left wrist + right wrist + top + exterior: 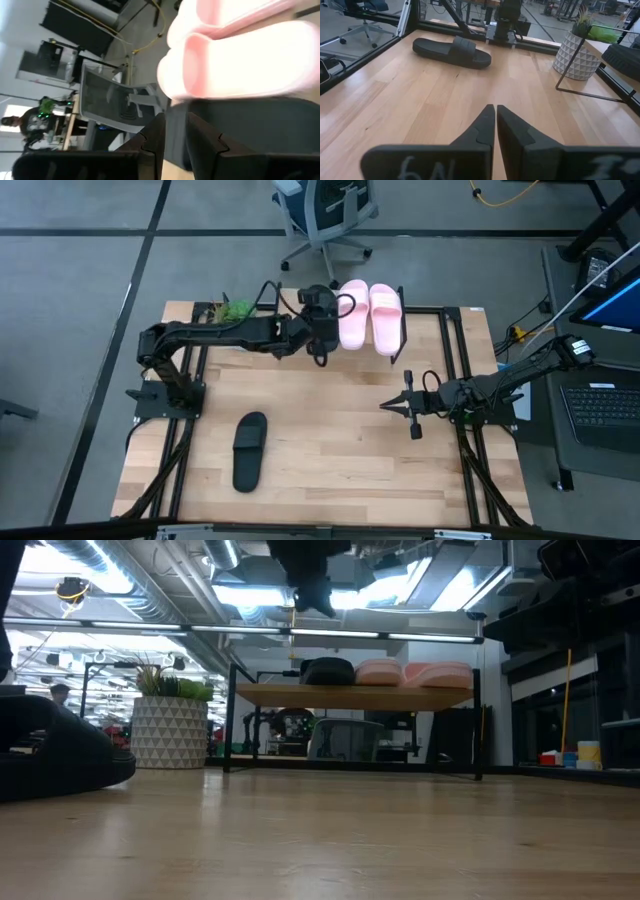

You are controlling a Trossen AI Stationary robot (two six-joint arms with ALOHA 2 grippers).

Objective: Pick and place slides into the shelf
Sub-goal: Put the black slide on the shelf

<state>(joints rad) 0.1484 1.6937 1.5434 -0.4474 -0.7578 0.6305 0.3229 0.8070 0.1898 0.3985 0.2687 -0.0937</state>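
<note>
Spanning pale wooden tabletop (330, 440), grey floor (80, 270), office chair (325, 215) beyond.

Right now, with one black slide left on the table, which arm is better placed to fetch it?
Probably the right. The right gripper hangs shut and empty over bare table, its wrist camera looking straight at the black slide. The left gripper is busy at the shelf beside the pink slides.

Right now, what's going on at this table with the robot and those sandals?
The left claw is at the low wooden shelf, above a matte black slide sandal beside two pale pink slide sandals already on it. The second black slide lies on the wooden tabletop. The right claw hovers shut over the table, holding nothing.
</note>
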